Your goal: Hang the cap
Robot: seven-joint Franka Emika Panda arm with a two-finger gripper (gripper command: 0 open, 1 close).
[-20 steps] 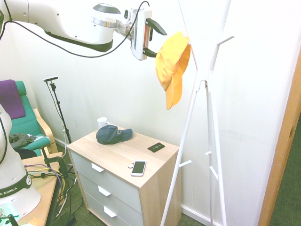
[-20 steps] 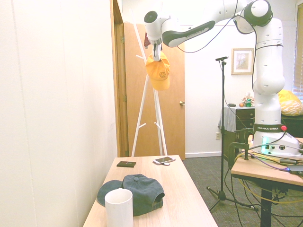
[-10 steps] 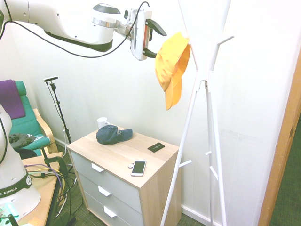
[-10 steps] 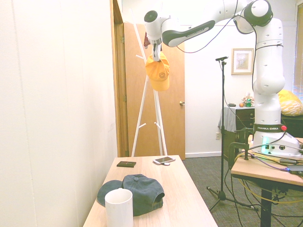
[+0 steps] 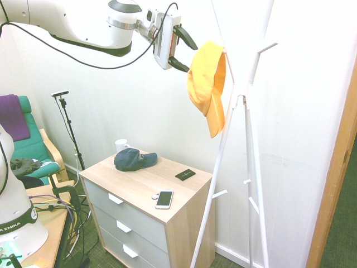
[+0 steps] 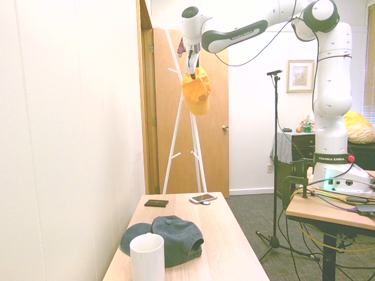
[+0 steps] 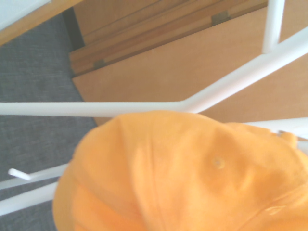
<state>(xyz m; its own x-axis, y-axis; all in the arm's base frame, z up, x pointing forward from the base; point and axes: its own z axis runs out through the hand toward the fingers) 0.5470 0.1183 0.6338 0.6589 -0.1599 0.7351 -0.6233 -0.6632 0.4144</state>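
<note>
Two caps are in the room: one yellow-orange cap [image 5: 207,81] and one dark navy cap [image 5: 134,159]. There is one white coat stand [image 5: 245,128], one wooden dresser [image 5: 146,209] with three drawers, one white mug [image 6: 147,257], one phone [image 5: 164,199] and one small black card [image 5: 185,175].

The yellow-orange cap hangs from an upper peg of the coat stand, its crown up by the peg and its brim pointing down, against the stand's slanting pole. The gripper [image 5: 183,49] sits just beside the cap's crown, on the side away from the stand. Its fingers [image 5: 184,37] stand wide apart and hold nothing; a gap shows between the fingertips and the fabric in the first exterior view. In the second exterior view the gripper [image 6: 191,63] is just above the cap [image 6: 196,91]. The wrist view is filled low down by the cap's orange crown [image 7: 192,178], with the stand's white rods [image 7: 144,108] crossing behind it.

The navy cap lies on the dresser top near the mug; the phone and card lie apart toward the other end.
</note>
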